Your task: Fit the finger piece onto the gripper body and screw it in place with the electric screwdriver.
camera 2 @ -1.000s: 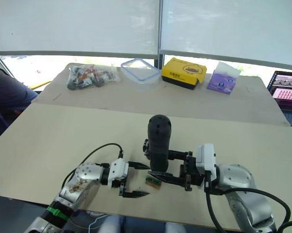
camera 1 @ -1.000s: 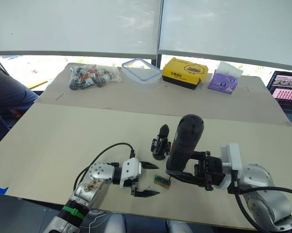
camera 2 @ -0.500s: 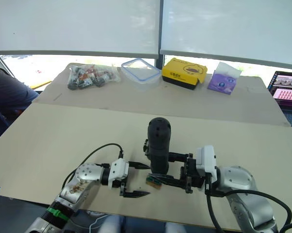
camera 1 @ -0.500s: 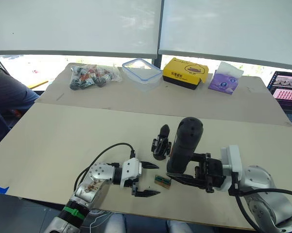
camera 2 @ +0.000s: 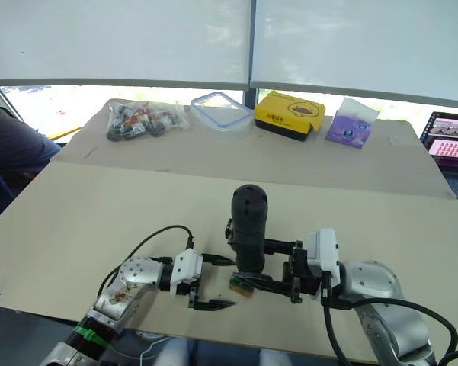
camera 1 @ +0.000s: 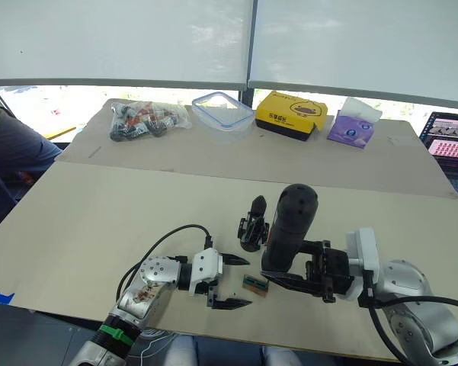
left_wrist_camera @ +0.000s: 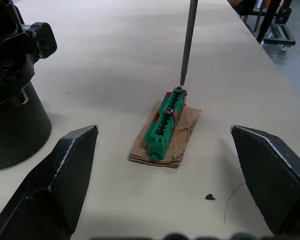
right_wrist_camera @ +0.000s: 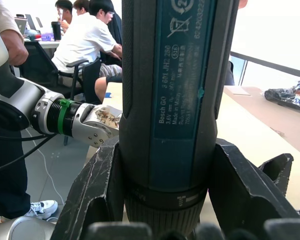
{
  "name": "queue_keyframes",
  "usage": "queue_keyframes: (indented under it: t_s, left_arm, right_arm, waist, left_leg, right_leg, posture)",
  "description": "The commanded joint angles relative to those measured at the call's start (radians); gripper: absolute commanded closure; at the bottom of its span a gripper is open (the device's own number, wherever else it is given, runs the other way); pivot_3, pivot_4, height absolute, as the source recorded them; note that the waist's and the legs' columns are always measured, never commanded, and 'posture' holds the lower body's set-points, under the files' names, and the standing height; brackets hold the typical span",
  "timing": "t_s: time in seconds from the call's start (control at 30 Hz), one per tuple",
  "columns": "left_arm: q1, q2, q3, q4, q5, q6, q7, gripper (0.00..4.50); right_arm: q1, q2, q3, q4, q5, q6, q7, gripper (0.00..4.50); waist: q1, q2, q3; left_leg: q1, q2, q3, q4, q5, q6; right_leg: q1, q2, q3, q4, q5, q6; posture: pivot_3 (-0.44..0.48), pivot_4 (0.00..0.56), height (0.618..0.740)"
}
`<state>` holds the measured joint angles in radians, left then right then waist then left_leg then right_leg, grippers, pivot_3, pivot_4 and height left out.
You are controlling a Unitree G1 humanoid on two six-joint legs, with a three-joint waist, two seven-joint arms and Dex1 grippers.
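Observation:
My right gripper (camera 1: 280,268) is shut on the electric screwdriver (camera 1: 289,229), a thick black cylinder held upright above the table. Its thin metal bit (left_wrist_camera: 187,40) comes down onto a screw head at one end of a small green block (left_wrist_camera: 165,122) lying on brown paper. My left gripper (camera 1: 247,282) is open, with one finger on each side of that block and nothing held. The gripper body (camera 1: 251,223), a black assembly with one pointed finger, stands just behind the block beside the screwdriver. The finger piece is that pointed finger.
On the far table are a bag of parts (camera 1: 146,120), a clear plastic container (camera 1: 222,109), a yellow box (camera 1: 289,114) and a purple tissue pack (camera 1: 353,122). A person (camera 1: 8,152) sits at the left edge. A screen (camera 1: 451,137) shows at the right edge.
The screwdriver and the right gripper have dipped very slightly. The left gripper has not moved.

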<state>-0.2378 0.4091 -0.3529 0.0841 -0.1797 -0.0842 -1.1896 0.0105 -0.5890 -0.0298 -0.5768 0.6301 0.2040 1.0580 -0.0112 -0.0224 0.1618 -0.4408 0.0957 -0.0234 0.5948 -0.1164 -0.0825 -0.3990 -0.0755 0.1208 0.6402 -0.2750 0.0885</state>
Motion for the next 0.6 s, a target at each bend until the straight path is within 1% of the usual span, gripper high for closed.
queue_keyframes:
  t_s: [0.03, 0.6]
  left_arm:
    - [0.035, -0.006, -0.066, 0.021, 0.040, 0.030, -0.001, 0.00]
    - [0.037, -0.007, -0.060, 0.007, 0.043, 0.046, -0.004, 0.00]
  right_arm:
    - [-0.012, 0.002, -0.010, -0.025, 0.011, -0.026, -0.006, 2.57]
    - [-0.005, 0.007, -0.003, -0.009, -0.007, -0.042, 0.005, 2.57]
  waist:
    - [0.000, 0.000, 0.000]
    - [0.000, 0.000, 0.000]
  left_leg:
    - [0.000, 0.000, 0.000, 0.000, 0.000, 0.000]
    - [0.000, 0.000, 0.000, 0.000, 0.000, -0.001]
  right_leg:
    - [0.000, 0.000, 0.000, 0.000, 0.000, 0.000]
    - [0.000, 0.000, 0.000, 0.000, 0.000, 0.000]
  posture:
    - [0.000, 0.150, 0.740]
    - [0.000, 0.150, 0.740]
